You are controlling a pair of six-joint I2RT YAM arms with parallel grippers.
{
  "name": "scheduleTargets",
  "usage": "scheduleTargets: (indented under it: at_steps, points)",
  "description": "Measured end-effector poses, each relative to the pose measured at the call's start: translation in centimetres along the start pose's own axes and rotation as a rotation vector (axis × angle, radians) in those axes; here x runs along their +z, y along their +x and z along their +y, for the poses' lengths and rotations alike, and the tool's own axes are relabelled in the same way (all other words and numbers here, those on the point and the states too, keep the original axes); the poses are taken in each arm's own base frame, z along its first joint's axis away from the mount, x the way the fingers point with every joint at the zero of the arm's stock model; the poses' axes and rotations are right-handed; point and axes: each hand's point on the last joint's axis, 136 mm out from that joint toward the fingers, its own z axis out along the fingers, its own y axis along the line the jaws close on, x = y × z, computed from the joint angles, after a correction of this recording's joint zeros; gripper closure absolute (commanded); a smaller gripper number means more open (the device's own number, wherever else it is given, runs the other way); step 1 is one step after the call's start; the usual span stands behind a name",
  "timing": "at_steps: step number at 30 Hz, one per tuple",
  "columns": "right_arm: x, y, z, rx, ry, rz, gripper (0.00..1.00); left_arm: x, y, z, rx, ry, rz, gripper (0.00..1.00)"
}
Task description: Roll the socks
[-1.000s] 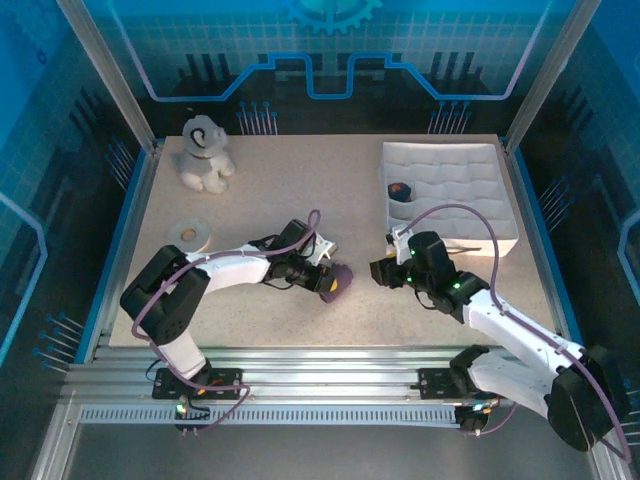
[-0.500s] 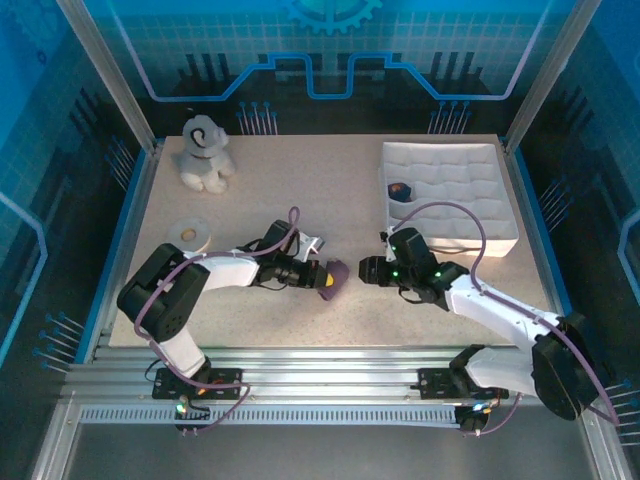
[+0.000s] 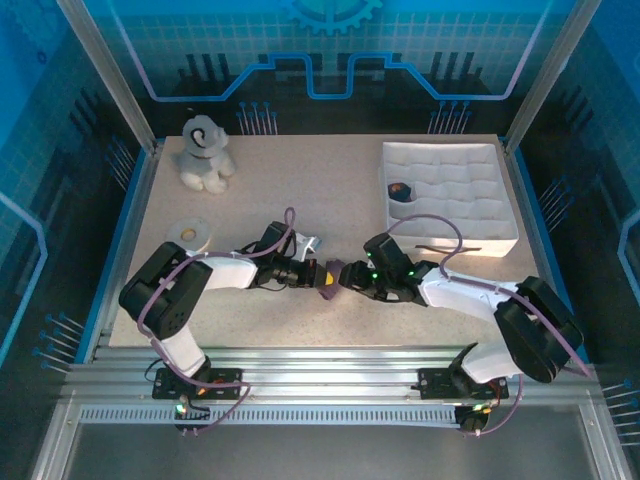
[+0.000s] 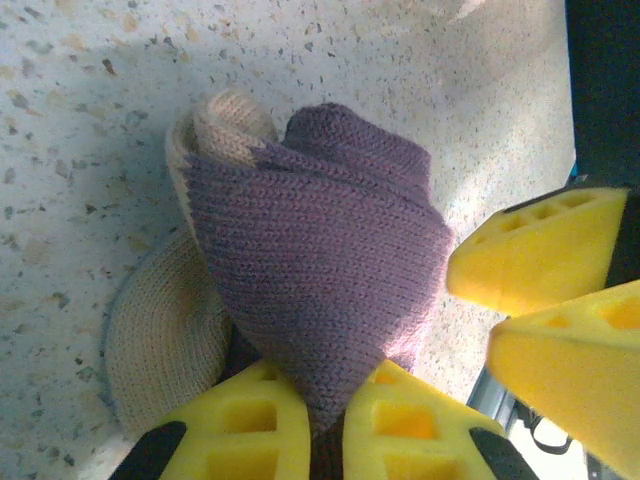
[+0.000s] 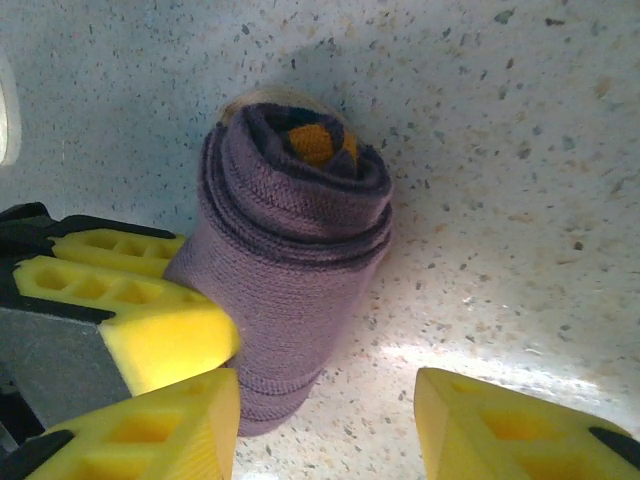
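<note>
Rolled socks pinched between left jaws, right jaws spread just beside

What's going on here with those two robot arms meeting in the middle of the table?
The two arms are rolling up a pair of small purple socks. The left gripper is clamped on the rolled sock bundle, which lies on the speckled table with an orange patch showing at its end. The right gripper is open, with the bundle's near end between its fingers but not squeezed. The roll looks nearly finished.
</note>
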Motion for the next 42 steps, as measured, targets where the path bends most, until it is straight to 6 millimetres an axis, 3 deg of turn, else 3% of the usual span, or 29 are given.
scheduleTargets:
  at_steps: [23,42]
  points:
    - [2.5,-1.1,0.9,0.123,0.006,-0.033,0.55,-0.1,0.1,0.3,-0.084,0.062,-0.075,1.0]
    - [5.0,-1.4,1.7,0.182,-0.006,-0.002,0.5,-0.3,-0.4,1.7,-0.163,0.068,-0.111,1.0]
